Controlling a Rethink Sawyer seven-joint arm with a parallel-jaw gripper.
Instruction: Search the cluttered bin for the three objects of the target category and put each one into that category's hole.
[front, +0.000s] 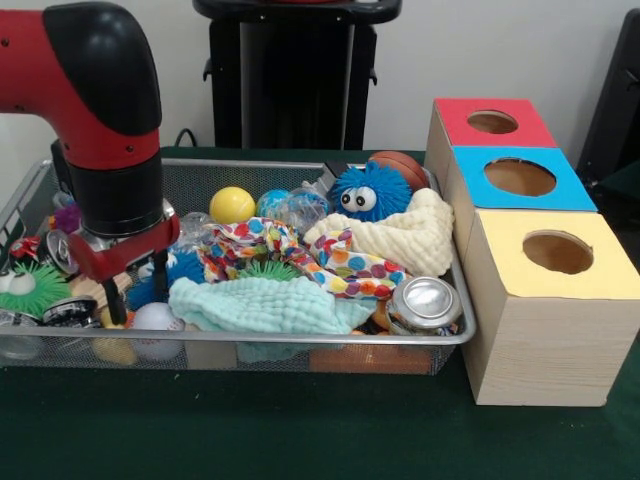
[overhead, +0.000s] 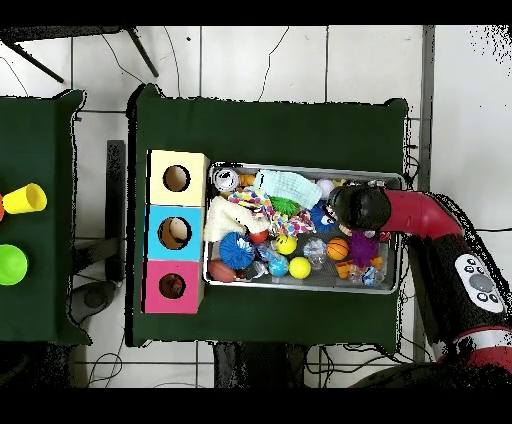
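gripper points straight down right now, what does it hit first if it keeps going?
Probably the white ball or the blue toy beside it, at the bin's end farthest from the boxes. The gripper is open, tips already among the clutter; depth is unclear.

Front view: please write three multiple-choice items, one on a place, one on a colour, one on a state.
1. Where is the blue fuzzy ball? A in the bin; B on the table; C on a box.
2. Which colour rings the hole nearest the camera? A red; B blue; C yellow.
3. Where is the gripper? A over the boxes; B down in the bin; C out of view.
A: it lies inside, by the far rim. C: its ring is yellow. B: its tips are below the rim.
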